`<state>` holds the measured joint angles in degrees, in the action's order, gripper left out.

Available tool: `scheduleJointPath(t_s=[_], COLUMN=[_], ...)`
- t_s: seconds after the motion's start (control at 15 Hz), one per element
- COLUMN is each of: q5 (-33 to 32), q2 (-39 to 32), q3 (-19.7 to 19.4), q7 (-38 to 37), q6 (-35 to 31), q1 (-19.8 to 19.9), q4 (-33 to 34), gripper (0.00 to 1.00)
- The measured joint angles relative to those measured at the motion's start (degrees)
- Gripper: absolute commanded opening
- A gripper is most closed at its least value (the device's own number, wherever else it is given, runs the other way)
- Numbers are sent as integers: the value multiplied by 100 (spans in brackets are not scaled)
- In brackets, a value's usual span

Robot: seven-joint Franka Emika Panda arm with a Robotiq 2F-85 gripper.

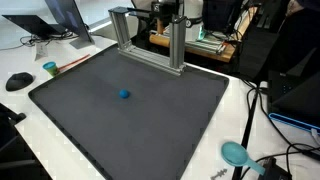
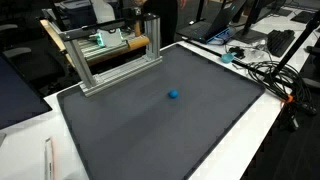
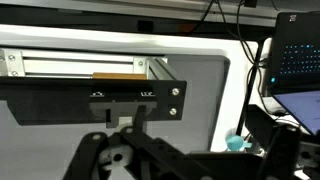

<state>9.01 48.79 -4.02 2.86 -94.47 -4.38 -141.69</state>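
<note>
- Office setting: a white tabletop (image 2: 25, 145) carries a dark grey mat (image 1: 130, 125) that covers most of it. Laptops, screens and cables crowd the edges.
- Hand (image 3: 175, 158): in the wrist view it shows as dark linkages along the lower edge. The jaws stand spread wide with nothing between them, and nothing is gripped or touched.
- Aluminium frame (image 1: 150, 40) (image 2: 110, 55) (image 3: 90, 62): the thing nearest the hand. It stands upright, straight ahead of the hand and apart from it, on the edge of the mat closest to the hand.
- Black plate (image 3: 95, 100): fixed across the frame on the side facing the hand, with screw heads showing at its end.
- Wooden strip (image 3: 118, 75) (image 2: 135, 42): lies level inside the frame, just behind the black plate as seen from the hand.
- Small blue object (image 1: 124, 95) (image 2: 173, 96): lies alone near the middle of the mat. It is beyond the frame from the hand and well apart from both.
- Teal spoon (image 1: 50, 68) (image 3: 235, 142): lies on bare tabletop just off the mat, to the right of the hand.
- Black mouse (image 1: 18, 81): rests on the opposite side of the mat from the spoon.
</note>
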Motion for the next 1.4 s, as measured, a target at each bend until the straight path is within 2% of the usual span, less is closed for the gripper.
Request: scheduleJointPath(t_s=[0.6, 0.8, 1.07, 1.4], q5=[0, -16, -81, -370], q2=[-17, -200, -559, -999], q3=[29, 326, 861, 1078], q7=[-34, -317, -800, -1092], q6=[-1, -78, -686, -1357], q1=[18, 126, 244, 318], q4=[2, 1, -25, -122], gripper=[100, 100, 100, 100])
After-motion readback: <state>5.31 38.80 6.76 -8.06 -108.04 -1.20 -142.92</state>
